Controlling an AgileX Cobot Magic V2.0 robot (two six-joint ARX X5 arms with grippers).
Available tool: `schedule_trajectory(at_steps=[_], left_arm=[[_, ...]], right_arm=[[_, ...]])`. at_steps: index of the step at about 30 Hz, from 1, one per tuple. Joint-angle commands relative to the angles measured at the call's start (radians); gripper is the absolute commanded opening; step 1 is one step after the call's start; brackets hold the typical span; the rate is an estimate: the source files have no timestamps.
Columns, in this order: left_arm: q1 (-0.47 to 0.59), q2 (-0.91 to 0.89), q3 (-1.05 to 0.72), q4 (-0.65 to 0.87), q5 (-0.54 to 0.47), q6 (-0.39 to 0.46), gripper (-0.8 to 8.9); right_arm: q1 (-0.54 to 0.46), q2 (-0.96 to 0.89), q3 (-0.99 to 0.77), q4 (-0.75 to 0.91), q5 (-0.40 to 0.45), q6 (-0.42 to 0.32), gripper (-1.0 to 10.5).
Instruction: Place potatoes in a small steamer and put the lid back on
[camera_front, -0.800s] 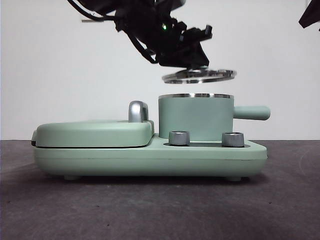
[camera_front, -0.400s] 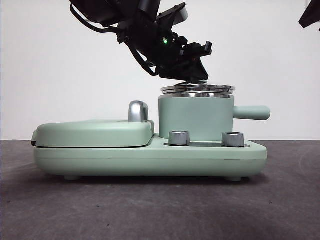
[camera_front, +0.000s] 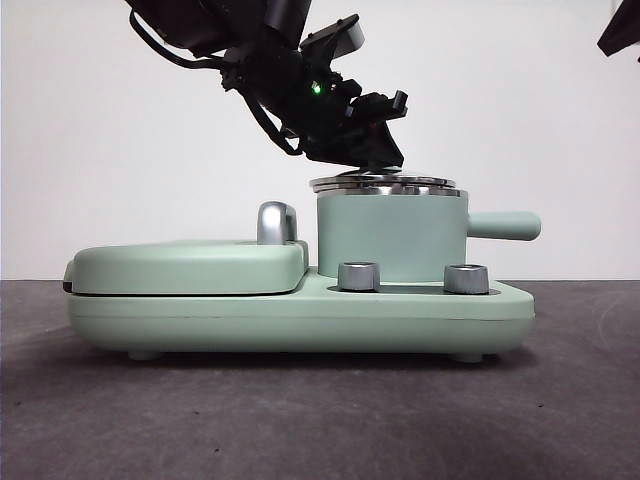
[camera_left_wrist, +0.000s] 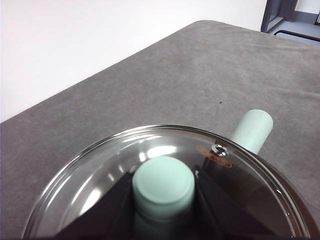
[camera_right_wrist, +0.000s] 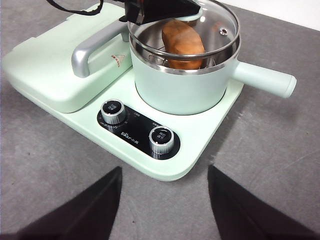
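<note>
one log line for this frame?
left gripper: shut on lid knob | lid: on pot | potato: inside | right gripper: open, waiting

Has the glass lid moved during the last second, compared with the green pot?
Yes. The lid, gripped at its knob by the left tool, has come down from above the small steamer onto its steel rim, shifted slightly away from the handle side.

A dark grey table (camera_front: 300, 420) carries only a mint-green cooker base (camera_front: 300, 315), standing flat on it.
</note>
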Motion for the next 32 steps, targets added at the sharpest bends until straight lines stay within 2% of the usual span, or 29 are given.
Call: schedule_trajectory(at_steps=[1,24,32], left_arm=[[-0.009,0.015,0.036,0.031,0.022,-0.002,0.14],[-0.021,0.039,0.036,0.032,0.040,-0.005,0.14],[-0.021,0.039,0.036,-0.027,0.040,0.003,0.14]], right_arm=[[0.006,0.005,0.001,0.012,0.001,0.006,2.6],[0.005,0.005,0.001,0.011,0.001,0.006,2.6],[0.005,0.005,0.001,0.011,0.002,0.006,2.6]])
